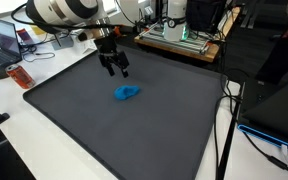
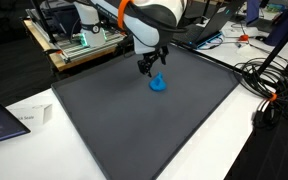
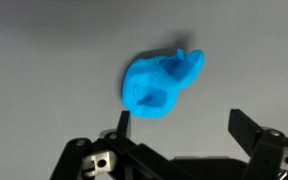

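Fingers (image 3: pixel 125 122) of the gripper (image 3: pixel 181 125) stand wide apart with nothing between them, so it is open and holds nothing. The wrist view cuts off the rest of the gripper at the bottom edge. A blue lump (image 3: pixel 162 82) lies on the dark mat (image 3: pixel 44 50) just ahead of the fingertips. It looks soft and blurry there, and I cannot tell if it is a cloth or a toy.

In both exterior views the gripper (image 1: pixel 119 72) (image 2: pixel 150 70) hangs just above the blue lump (image 1: pixel 127 93) (image 2: pixel 158 84) and does not touch it. The lump is small in these views, and its shape is hard to make out. It sits near the middle of the mat (image 1: pixel 134 135) (image 2: pixel 134 125).
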Motion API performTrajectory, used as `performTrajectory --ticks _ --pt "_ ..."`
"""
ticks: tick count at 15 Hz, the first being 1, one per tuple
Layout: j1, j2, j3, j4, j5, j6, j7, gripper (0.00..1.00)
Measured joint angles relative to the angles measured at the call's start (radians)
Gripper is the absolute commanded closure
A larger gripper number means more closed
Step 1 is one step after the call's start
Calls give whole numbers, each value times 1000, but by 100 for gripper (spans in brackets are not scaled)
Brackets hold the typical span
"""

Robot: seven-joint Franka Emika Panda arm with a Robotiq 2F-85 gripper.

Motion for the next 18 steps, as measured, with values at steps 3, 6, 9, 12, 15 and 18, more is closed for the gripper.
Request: performTrajectory --ticks 3,6,9,12,15,18 --pt "-31 32 38 0 -28 0 0 0" --pt "-54 64 71 0 -52 0 0 0" --pt "-67 93 96 1 -78 0 0 0" --pt "-71 111 103 7 -85 0 0 0" --pt "-71 115 102 21 -88 0 0 0" --pt "-72 104 101 40 -91 0 0 0"
